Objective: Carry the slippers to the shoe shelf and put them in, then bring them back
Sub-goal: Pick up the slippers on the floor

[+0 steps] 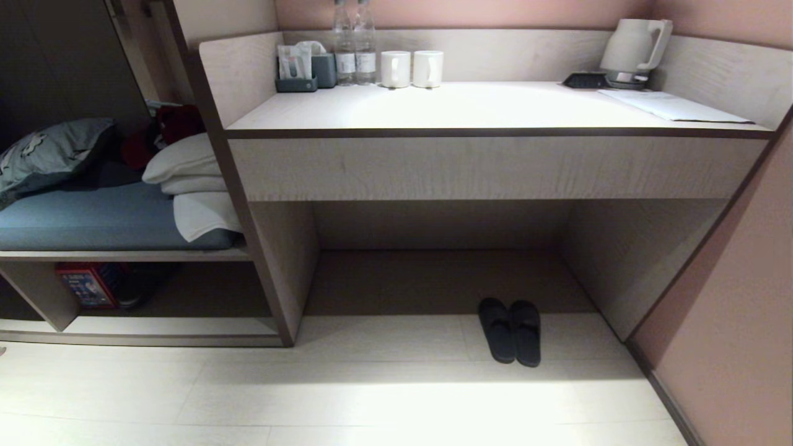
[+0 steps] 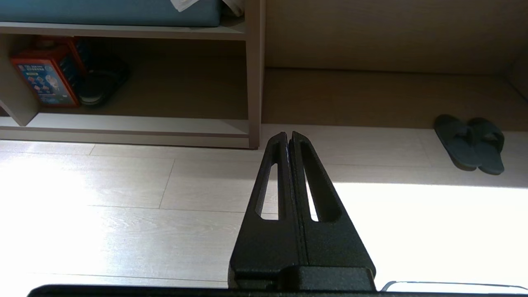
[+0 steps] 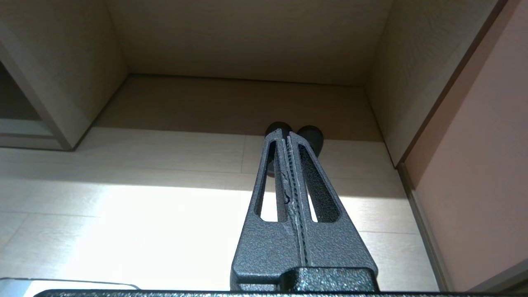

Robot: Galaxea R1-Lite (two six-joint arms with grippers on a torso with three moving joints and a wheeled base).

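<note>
Desk [image 1: 495,111]: wide, with an open recess beneath.
Shelf [image 1: 161,325]: low, left of the recess, under the bench.
Slippers [image 1: 510,331]: side by side on the floor at the recess mouth, right of centre.
Left gripper [image 2: 288,138]: clenched, empty, above the floor.
Right gripper [image 3: 285,135]: clenched, empty, pointing at the slippers.

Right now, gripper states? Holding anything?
Left gripper: closed, empty, above the floor.
Right gripper: closed, empty; slippers lie on the floor beyond it.

Dark slippers [image 1: 510,331] lie paired, touching, on the floor, apparently toes toward the desk recess.
</note>
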